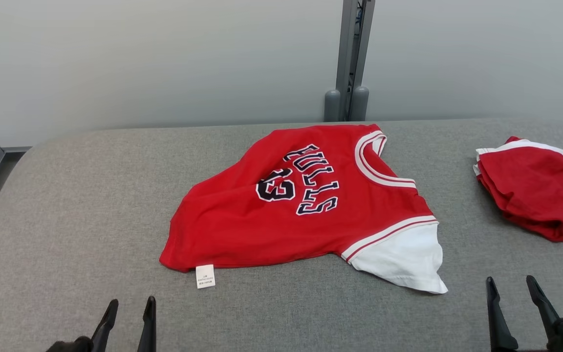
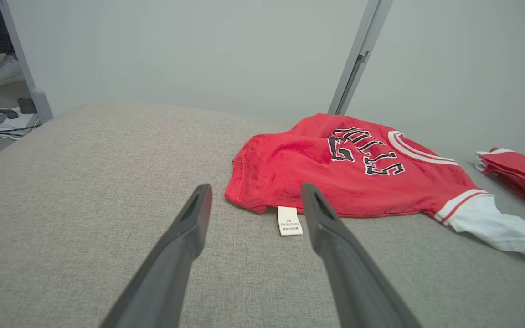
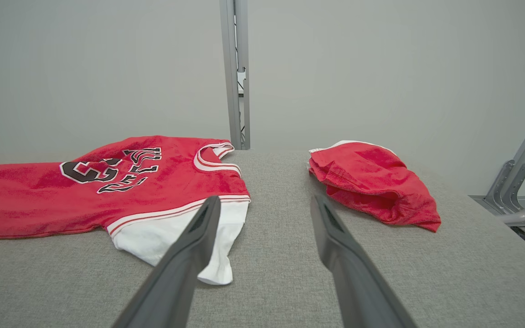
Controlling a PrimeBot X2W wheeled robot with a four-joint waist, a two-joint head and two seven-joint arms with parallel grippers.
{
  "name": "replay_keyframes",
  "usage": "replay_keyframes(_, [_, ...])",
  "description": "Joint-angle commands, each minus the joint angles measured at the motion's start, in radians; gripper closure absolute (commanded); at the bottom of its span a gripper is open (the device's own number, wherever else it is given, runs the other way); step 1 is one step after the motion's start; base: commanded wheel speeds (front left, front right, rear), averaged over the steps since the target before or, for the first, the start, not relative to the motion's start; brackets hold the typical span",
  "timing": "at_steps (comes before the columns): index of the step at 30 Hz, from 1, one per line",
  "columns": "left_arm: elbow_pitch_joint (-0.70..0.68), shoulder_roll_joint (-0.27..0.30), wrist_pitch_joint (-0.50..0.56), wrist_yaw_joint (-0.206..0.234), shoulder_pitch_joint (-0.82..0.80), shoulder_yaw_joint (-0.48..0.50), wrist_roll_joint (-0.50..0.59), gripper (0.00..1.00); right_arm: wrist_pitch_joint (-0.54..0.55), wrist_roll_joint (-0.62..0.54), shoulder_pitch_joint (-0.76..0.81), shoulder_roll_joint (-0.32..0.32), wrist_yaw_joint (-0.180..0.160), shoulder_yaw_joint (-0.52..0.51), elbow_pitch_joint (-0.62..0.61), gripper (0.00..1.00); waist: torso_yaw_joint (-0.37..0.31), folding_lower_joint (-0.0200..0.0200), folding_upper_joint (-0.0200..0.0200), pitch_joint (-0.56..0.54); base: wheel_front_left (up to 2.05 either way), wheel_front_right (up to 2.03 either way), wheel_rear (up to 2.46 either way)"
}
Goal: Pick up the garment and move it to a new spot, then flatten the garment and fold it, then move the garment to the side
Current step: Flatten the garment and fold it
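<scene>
While left gripper (image 1: 133, 300) and right gripper (image 1: 510, 278) hover at near edge of table (image 1: 66, 220), both spread wide and empty, jersey (image 1: 301, 205) lies mid-table, rumpled. Red, dark "BULLS" lettering plus number face up, white-striped collar, white sleeve panel nearest right gripper, white label (image 1: 205, 276) at hem. Second red garment (image 1: 535, 195) far right, apart.

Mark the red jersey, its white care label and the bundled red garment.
red jersey (image 1: 242, 225): head view, plain red fabric below the number.
white care label (image 2: 290, 221): left wrist view, middle of the label.
bundled red garment (image 3: 372, 182): right wrist view, top of the red bundle.
</scene>
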Motion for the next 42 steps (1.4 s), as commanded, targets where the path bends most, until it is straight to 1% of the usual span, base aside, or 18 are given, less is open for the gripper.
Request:
replay_keyframes(1, [-0.013, -0.023, -0.004, -0.009, 0.044, 0.039, 0.054, 0.00, -0.011, -0.015, 0.019, -0.005, 0.000, -0.011, -0.008, 0.00, 0.002, 0.0000, -0.0001, -0.021, 0.00, 0.00, 0.00])
replay_keyframes(3, [-0.022, -0.056, -0.004, -0.026, 0.081, 0.073, 0.091, 0.00, -0.010, -0.012, 0.028, -0.005, 0.000, -0.020, -0.027, 0.00, 0.004, 0.0000, -0.0001, -0.025, 0.00, 0.00, 0.00])
replay_keyframes(7, [-0.014, -0.102, -0.004, -0.071, 0.113, 0.121, 0.146, 0.00, -0.010, -0.017, 0.043, -0.005, 0.000, -0.024, -0.037, 0.00, 0.009, 0.0000, -0.0001, -0.025, 0.00, 0.00, 0.00])
replay_keyframes(12, [0.016, -0.133, -0.004, -0.120, 0.098, 0.160, 0.188, 0.00, -0.010, -0.013, 0.033, -0.005, 0.000, -0.020, -0.041, 0.00, 0.003, 0.0000, -0.0001, -0.015, 0.00, 0.00, 0.00])
replay_keyframes(13, [0.016, -0.133, -0.004, -0.120, 0.098, 0.160, 0.188, 0.00, -0.010, -0.013, 0.033, -0.005, 0.000, -0.020, -0.041, 0.00, 0.003, 0.0000, -0.0001, -0.015, 0.00, 0.00, 0.00])
replay_keyframes(14, [0.028, -0.144, -0.004, -0.135, 0.092, 0.173, 0.197, 0.00, -0.010, -0.011, 0.028, -0.005, 0.000, -0.018, -0.042, 0.00, -0.003, 0.0000, -0.0001, -0.008, 0.00, 0.00, 0.00])
replay_keyframes(15, [0.028, -0.144, -0.004, -0.135, 0.092, 0.173, 0.197, 0.00, -0.010, -0.011, 0.028, -0.005, 0.000, -0.018, -0.042, 0.00, -0.003, 0.0000, -0.0001, -0.008, 0.00, 0.00, 0.00])
replay_keyframes(18, [0.060, -0.157, -0.004, -0.154, 0.071, 0.182, 0.190, 0.00, -0.011, -0.007, 0.020, -0.005, 0.000, -0.017, -0.044, 0.00, -0.009, 0.0000, -0.0001, 0.010, 0.00, 0.00, 0.00])
replay_keyframes(22, [0.120, -0.165, 0.014, -0.189, -0.024, 0.186, 0.160, 0.00, -0.010, 0.000, -0.018, -0.005, 0.000, -0.005, -0.055, 0.00, -0.008, 0.0000, -0.0001, 0.081, 0.00, 0.00, 0.00])
replay_keyframes(24, [0.152, -0.152, 0.030, -0.199, -0.090, 0.183, 0.168, 0.00, -0.011, -0.009, -0.049, -0.005, 0.000, 0.009, -0.058, 0.00, -0.008, 0.0000, -0.0001, 0.136, 0.00, 0.00, 0.00])
replay_keyframes(25, [0.169, -0.157, 0.039, -0.206, -0.121, 0.184, 0.158, 0.00, -0.010, -0.016, -0.071, -0.005, 0.000, 0.017, -0.060, 0.00, -0.007, 0.0000, -0.0001, 0.161, 0.00, 0.00, 0.00])
replay_keyframes(30, [0.262, -0.153, 0.104, -0.240, -0.278, 0.181, 0.132, 0.00, -0.010, -0.035, -0.169, -0.006, 0.000, 0.061, -0.020, 0.00, -0.005, 0.0000, -0.0001, 0.263, 0.00, 0.00, 0.00])
replay_keyframes(37, [0.404, -0.148, 0.157, -0.280, -0.381, 0.176, 0.103, 0.00, 0.048, -0.036, -0.230, -0.006, 0.000, 0.102, 0.042, 0.00, -0.009, 0.0000, -0.0001, 0.311, 0.00, 0.00, 0.00])
replay_keyframes(42, [0.459, -0.150, 0.150, -0.307, -0.406, 0.176, 0.085, 0.00, 0.088, -0.033, -0.241, -0.005, 0.000, 0.111, 0.064, 0.00, -0.011, 0.0000, -0.0001, 0.322, 0.00, 0.00, 0.00])
